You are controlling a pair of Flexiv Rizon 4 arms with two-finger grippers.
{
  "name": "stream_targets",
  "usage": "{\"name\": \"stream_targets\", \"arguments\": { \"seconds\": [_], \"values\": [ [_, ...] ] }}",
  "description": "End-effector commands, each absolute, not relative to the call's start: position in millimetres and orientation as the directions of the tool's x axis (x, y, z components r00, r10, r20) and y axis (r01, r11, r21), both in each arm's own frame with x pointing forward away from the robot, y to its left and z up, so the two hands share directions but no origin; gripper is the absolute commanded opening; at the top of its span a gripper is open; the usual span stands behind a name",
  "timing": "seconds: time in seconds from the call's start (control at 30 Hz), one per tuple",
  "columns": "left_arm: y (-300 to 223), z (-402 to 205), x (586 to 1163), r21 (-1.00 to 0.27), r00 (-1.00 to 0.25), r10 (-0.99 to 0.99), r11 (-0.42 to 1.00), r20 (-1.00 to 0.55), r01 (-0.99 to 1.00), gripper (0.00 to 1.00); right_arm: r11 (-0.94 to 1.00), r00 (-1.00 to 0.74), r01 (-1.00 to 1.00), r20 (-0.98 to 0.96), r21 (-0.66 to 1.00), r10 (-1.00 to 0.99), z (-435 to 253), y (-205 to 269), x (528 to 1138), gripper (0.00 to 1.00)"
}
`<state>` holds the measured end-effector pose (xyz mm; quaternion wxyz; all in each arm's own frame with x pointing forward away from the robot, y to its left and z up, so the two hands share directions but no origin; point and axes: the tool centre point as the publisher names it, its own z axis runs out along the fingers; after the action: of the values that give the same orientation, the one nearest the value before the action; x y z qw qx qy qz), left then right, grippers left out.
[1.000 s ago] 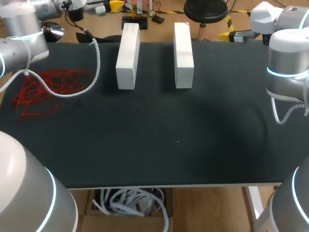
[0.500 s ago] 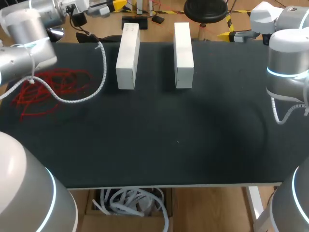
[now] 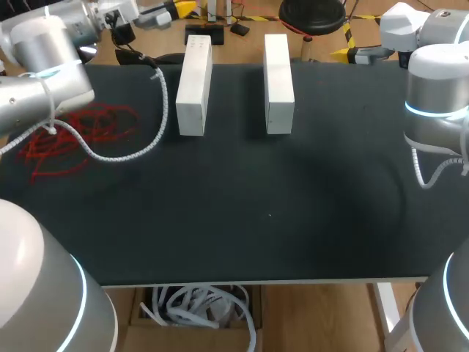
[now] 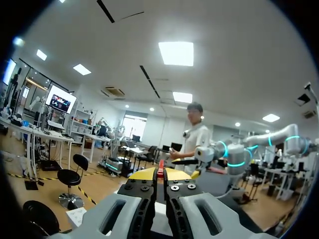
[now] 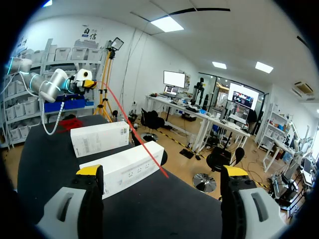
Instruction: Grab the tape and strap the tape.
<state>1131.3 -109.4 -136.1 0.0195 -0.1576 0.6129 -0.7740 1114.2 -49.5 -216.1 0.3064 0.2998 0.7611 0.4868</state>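
Note:
A loose pile of red tape (image 3: 73, 133) lies at the table's far left, and the right wrist view shows it (image 5: 70, 124) behind the boxes. My left gripper (image 3: 173, 9) hangs past the back edge, near the left box's far end. It is shut on a thin red tape strand (image 4: 160, 168) pinched between its yellow tips. In the right wrist view that strand (image 5: 133, 133) runs through the air from the left gripper (image 5: 88, 83) down over the boxes. My right gripper (image 5: 162, 172) is open and holds nothing. It stays at the back right (image 3: 344, 53).
Two long white boxes (image 3: 194, 84) (image 3: 278, 82) lie side by side at the back middle of the black table (image 3: 278, 220). The left arm's white coiled cable (image 3: 132, 150) sags over the table beside the tape pile.
My left arm has swung right along the back edge, carrying its shut gripper toward the left box's far end. Its coiled cable has followed. The right arm has not moved.

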Motion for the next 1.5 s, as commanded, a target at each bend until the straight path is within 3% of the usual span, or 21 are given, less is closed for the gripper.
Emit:
{"name": "stream_targets", "arguments": {
  "seconds": [0.03,0.73,1.5],
  "values": [
    [-133.5,-137.0,1138.1,-0.951,-0.944,-0.253,-0.277,0.213,-0.141,0.00,0.346,-0.633,0.158,-0.174,0.925,0.755,-216.1,-49.5,1114.1,1.00],
    [-171.2,-106.8,1154.6,-0.956,-1.000,-0.010,-0.295,-0.010,0.012,0.00,0.346,-0.633,0.158,-0.174,0.925,0.755,-216.1,-49.5,1114.1,1.00],
    [-182.9,-113.6,1132.0,-0.961,-0.999,0.042,-0.275,0.006,-0.017,0.00,0.346,-0.633,0.158,-0.174,0.925,0.755,-216.1,-49.5,1114.1,1.00]
  ]
}}
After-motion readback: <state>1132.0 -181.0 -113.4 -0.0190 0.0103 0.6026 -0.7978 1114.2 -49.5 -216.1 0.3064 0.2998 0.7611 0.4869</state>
